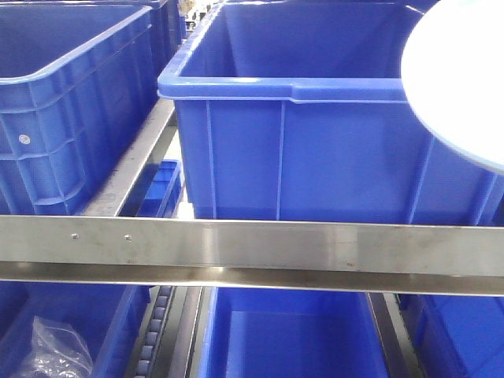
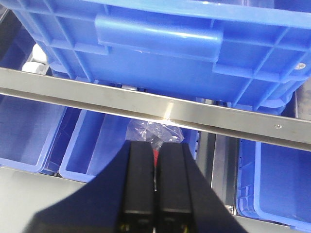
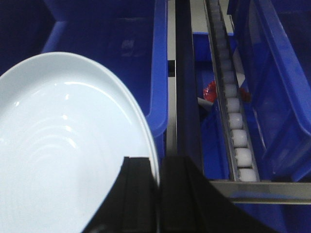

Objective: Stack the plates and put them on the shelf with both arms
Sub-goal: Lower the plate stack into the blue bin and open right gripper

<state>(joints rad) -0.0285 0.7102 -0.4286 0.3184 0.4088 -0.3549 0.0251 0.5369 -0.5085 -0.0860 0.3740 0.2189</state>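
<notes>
A pale bluish-white plate with faint rings fills the left of the right wrist view. My right gripper is shut on its rim, one finger over the inside and one outside. The front view shows the same plate held high at the upper right, in front of a blue crate; I cannot tell whether a second plate lies under it. The shelf's steel rail runs across below it. My left gripper is shut with nothing in it, just short of the shelf rail. Neither gripper shows in the front view.
Big blue crates stand on the shelf, with more crates on the level below. A clear plastic bag lies in a lower crate. A roller track runs beside the right gripper, with a red item below it.
</notes>
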